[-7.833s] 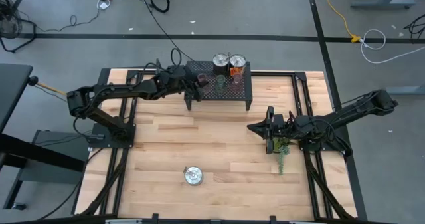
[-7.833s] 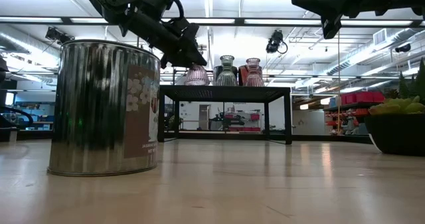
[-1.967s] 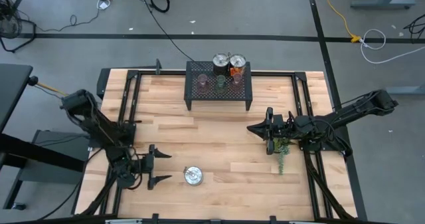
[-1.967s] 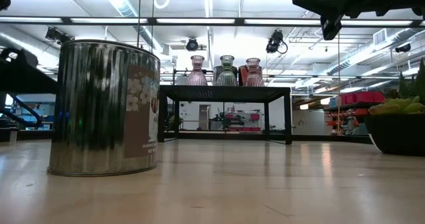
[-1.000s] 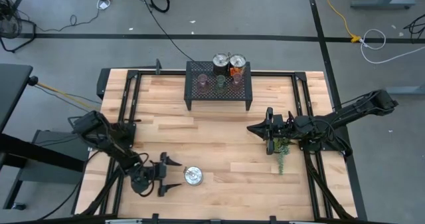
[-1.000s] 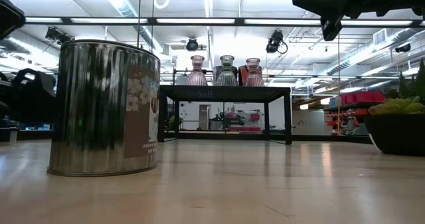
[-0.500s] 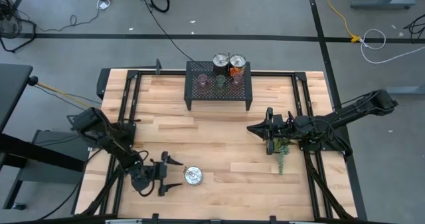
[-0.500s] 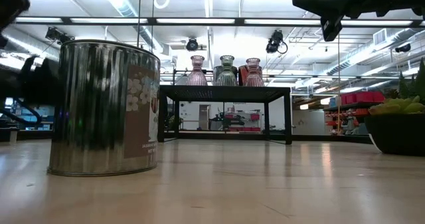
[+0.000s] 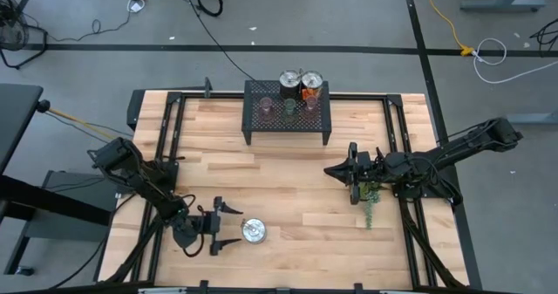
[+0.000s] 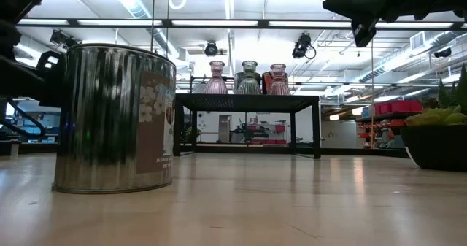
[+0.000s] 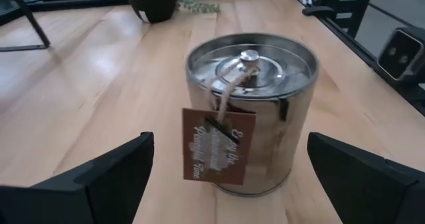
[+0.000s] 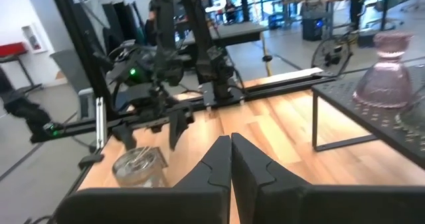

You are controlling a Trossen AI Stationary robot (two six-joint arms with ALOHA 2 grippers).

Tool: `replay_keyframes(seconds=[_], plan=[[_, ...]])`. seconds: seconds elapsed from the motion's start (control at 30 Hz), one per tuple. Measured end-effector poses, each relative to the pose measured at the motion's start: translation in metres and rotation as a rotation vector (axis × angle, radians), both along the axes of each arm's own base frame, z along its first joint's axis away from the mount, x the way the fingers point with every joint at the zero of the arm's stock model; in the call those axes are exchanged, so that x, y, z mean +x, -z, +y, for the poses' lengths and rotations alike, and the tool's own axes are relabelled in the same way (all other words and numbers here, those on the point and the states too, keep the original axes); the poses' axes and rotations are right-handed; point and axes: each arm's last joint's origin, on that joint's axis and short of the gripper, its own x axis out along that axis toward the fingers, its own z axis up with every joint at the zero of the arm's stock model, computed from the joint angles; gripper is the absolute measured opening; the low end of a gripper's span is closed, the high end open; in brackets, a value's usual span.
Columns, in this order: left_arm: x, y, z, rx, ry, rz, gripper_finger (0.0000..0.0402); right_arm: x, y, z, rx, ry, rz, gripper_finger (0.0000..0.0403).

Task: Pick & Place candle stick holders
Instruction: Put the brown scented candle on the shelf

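High view shows my left gripper (image 9: pixel 216 225) low over the table, right beside the round tin (image 9: pixel 254 231), with its fingers spread wide on either side of the tin's near face. I think the danger is here: if I push forward, a finger could bump the tin and slide or tip it. The tin is also what I want to pick.

Farther from the tin, my right gripper (image 9: pixel 342 167) hangs in the air over the table by the potted plant (image 9: pixel 368 193), its fingers pressed together on nothing.

Farthest from the tin, the three candle stick holders (image 9: pixel 286 107) stand in a row on the black mesh stand (image 9: pixel 287 124), with two more tins (image 9: pixel 300 82) behind them. Nothing touches them.
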Motion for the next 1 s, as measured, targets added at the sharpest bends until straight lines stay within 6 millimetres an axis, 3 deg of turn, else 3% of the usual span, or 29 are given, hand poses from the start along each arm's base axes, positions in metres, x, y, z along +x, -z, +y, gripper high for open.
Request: replay_keyframes(seconds=[0.4,0.7,1.0], plan=[[0.001,0.001,0.001,-0.193,-0.071,-0.008,0.0399,0.000,0.001,0.000,-0.058,-0.019,0.009,0.0008],[0.004,-0.001,-0.003,-0.194,-0.084,-0.023,0.0399,0.000,0.001,0.001,-0.052,-0.021,0.012,0.0008],[0.025,0.026,-0.029,-0.118,-0.140,-0.010,0.0399,0.000,0.001,0.000,-0.058,-0.021,0.012,0.0008]])
